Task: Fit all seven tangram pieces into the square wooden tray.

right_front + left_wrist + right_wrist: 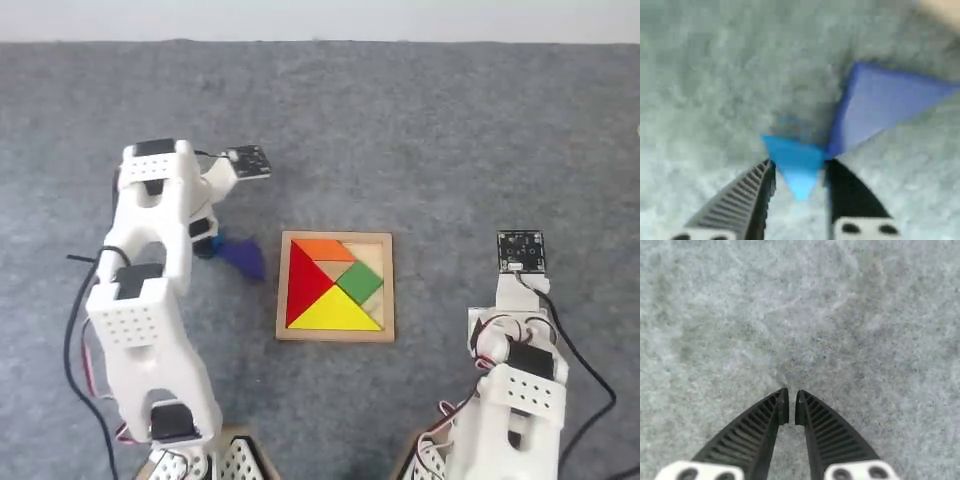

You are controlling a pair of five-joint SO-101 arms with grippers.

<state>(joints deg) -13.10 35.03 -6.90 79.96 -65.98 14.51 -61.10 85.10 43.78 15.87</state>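
Once the left gripper (799, 165) has pinched shut on the small blue triangle (790, 152), just beside the purple piece (243, 256) at the tray's (335, 336) 9 o'clock, lift straight up so purple isn't dragged, then carry toward the bare wood at 2 o'clock.

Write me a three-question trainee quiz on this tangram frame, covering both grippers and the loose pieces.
1. True or false: the right gripper holds a tangram piece.
2. What colour is the triangle in the left gripper? A red, B light blue, C green.
3. Fill in (inside or outside): the dark blue piece lies ___ the tray.
Key: 1 false; 2 B; 3 outside.
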